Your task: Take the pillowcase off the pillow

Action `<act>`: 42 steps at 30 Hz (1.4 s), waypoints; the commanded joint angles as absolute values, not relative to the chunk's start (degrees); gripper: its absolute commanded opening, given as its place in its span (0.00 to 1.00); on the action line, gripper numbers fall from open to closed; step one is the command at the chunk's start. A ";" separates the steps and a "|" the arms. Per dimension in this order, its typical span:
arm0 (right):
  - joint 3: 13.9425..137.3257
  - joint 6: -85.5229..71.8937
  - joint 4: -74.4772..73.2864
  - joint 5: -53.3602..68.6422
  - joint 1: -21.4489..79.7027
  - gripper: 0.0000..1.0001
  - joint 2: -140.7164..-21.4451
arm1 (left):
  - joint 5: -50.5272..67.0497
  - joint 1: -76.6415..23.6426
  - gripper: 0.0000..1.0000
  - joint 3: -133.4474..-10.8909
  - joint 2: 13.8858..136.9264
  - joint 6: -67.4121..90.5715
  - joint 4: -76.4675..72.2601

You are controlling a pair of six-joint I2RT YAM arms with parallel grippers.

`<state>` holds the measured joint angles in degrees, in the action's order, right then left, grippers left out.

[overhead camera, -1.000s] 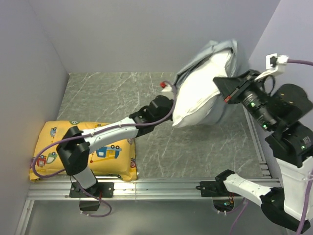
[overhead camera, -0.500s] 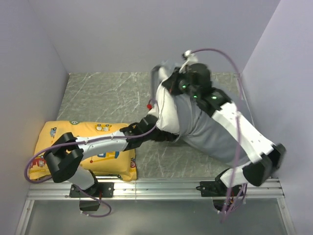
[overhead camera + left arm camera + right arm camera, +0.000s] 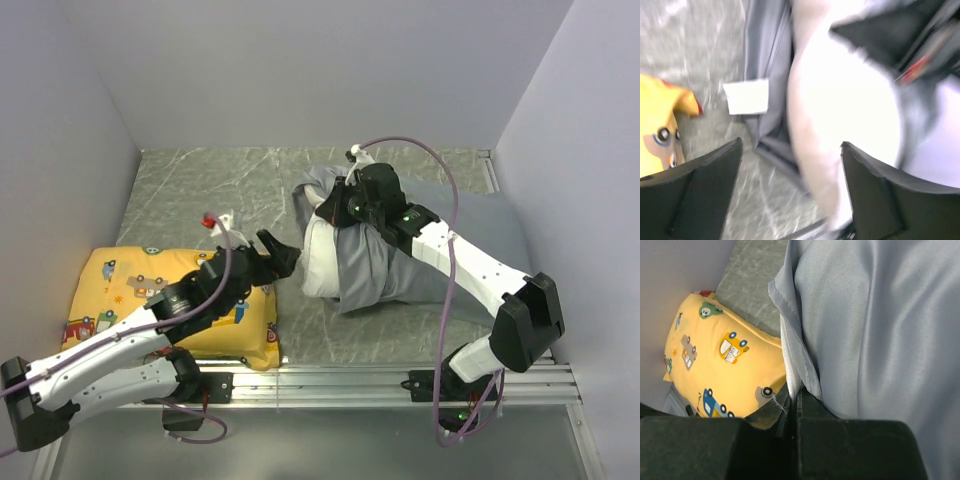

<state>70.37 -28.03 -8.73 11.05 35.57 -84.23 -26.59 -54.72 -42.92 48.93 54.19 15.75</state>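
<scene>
The white pillow (image 3: pixel 318 258) lies on the table, its left end poking out of the grey pillowcase (image 3: pixel 470 232). My right gripper (image 3: pixel 335 207) is shut on the pillowcase's open edge; the right wrist view shows the grey hem with its white strip (image 3: pixel 791 371) pinched between the closed fingers (image 3: pixel 795 392). My left gripper (image 3: pixel 281 256) is open just left of the pillow's bare end, not touching it. In the left wrist view the pillow (image 3: pixel 840 110) and the pillowcase (image 3: pixel 765 70) sit ahead of the open gripper (image 3: pixel 791 146).
A yellow cushion with vehicle prints (image 3: pixel 150 290) lies at the near left under my left arm; it also shows in the right wrist view (image 3: pixel 725 355). A white label (image 3: pixel 746 96) hangs on the pillowcase. Grey walls enclose the left, back and right.
The right arm has swung down and left, laying the pillow on the table. The left gripper has come off the pillow, opened and drawn back to the left.
</scene>
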 commanded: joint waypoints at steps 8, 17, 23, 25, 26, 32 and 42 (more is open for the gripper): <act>64.87 -28.39 -2.99 13.18 35.25 0.00 -73.57 | -20.94 -42.73 0.95 -57.56 61.86 43.33 9.68; 64.69 -28.04 -4.92 13.71 35.33 0.00 -70.31 | -11.96 -38.32 0.87 -60.38 67.41 40.78 4.13; 65.04 -27.95 -5.62 13.71 35.51 0.00 -69.61 | -8.35 -37.27 0.87 -62.57 71.27 39.11 2.98; 65.13 -27.95 -5.62 13.97 35.60 0.00 -69.26 | -9.75 -36.83 0.85 -63.45 72.94 38.85 3.34; 65.21 -27.95 -5.71 14.06 35.60 0.00 -69.26 | -9.58 -36.48 0.84 -63.37 73.30 38.76 2.38; 65.13 -27.77 -6.41 14.15 35.95 0.00 -68.20 | -8.00 -34.45 0.75 -65.21 76.02 37.88 0.44; 65.39 -25.14 -10.10 15.65 41.56 0.00 -69.08 | -9.84 -30.50 0.02 -77.24 81.55 33.93 -0.18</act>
